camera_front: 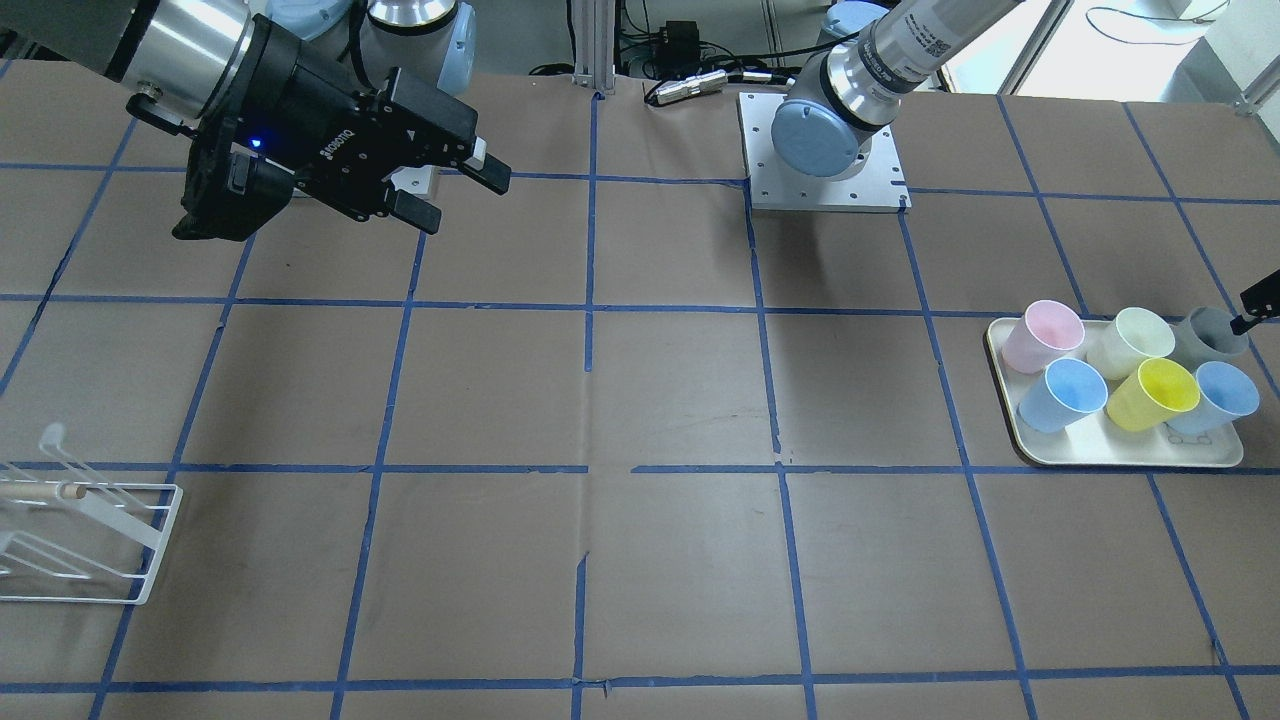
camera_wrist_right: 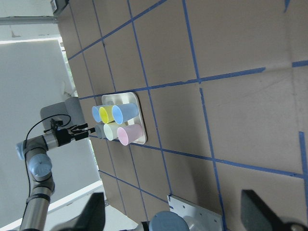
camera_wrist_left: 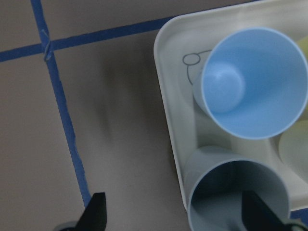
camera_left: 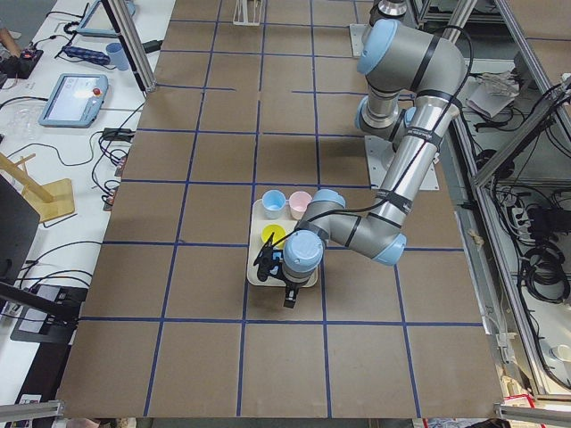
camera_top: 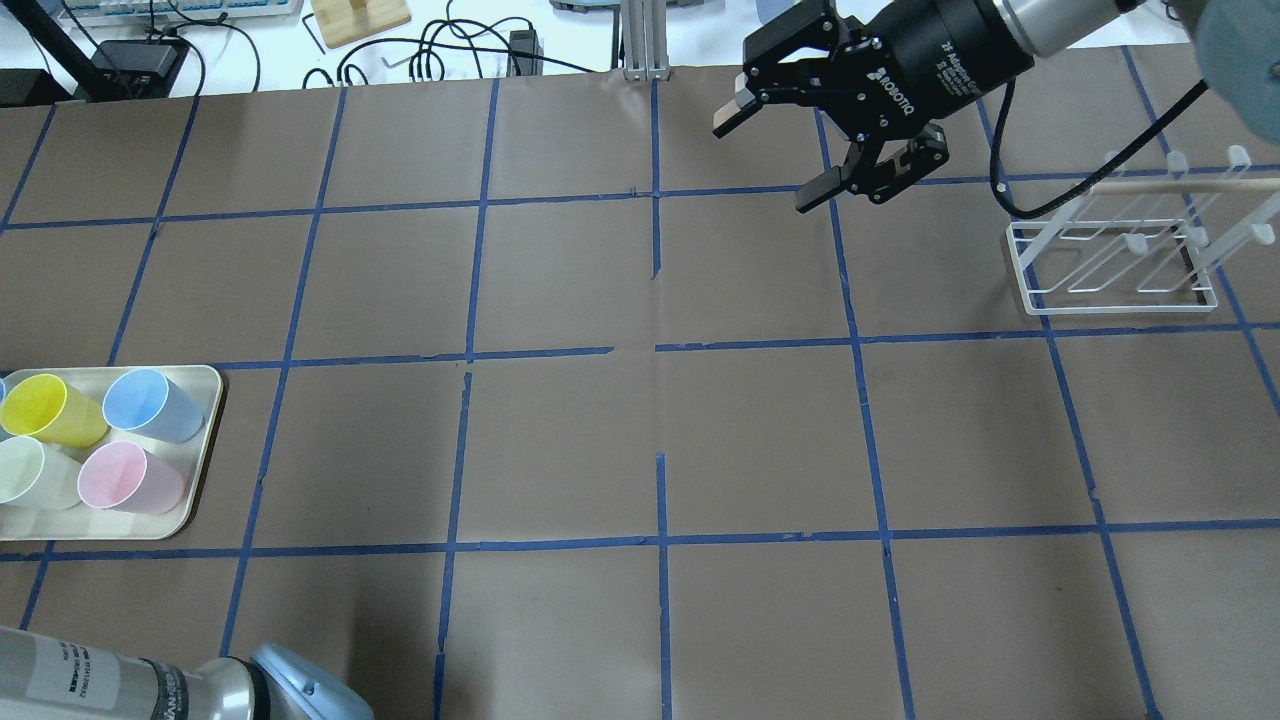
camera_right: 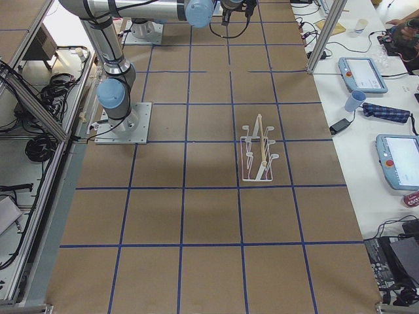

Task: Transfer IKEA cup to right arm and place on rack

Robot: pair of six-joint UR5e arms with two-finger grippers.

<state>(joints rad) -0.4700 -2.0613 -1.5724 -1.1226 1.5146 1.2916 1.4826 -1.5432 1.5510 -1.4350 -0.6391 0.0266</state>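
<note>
The pale grey IKEA cup (camera_front: 1212,335) stands upright at the far corner of the cream tray (camera_front: 1120,455), and also fills the bottom of the left wrist view (camera_wrist_left: 236,197). My left gripper (camera_wrist_left: 175,216) is open just above it. One finger is over the cup's mouth and the other is over the table outside the tray. My right gripper (camera_front: 458,195) is open and empty, held above the table, some way from the white wire rack (camera_front: 90,540). The overhead view shows the right gripper (camera_top: 772,155) left of the rack (camera_top: 1115,250).
On the tray with the grey cup stand a pink cup (camera_front: 1045,335), a cream cup (camera_front: 1130,342), a yellow cup (camera_front: 1155,392) and two light blue cups (camera_front: 1065,392). One light blue cup (camera_wrist_left: 252,82) is right beside the grey cup. The left arm's base plate (camera_front: 825,150) is bolted to the table.
</note>
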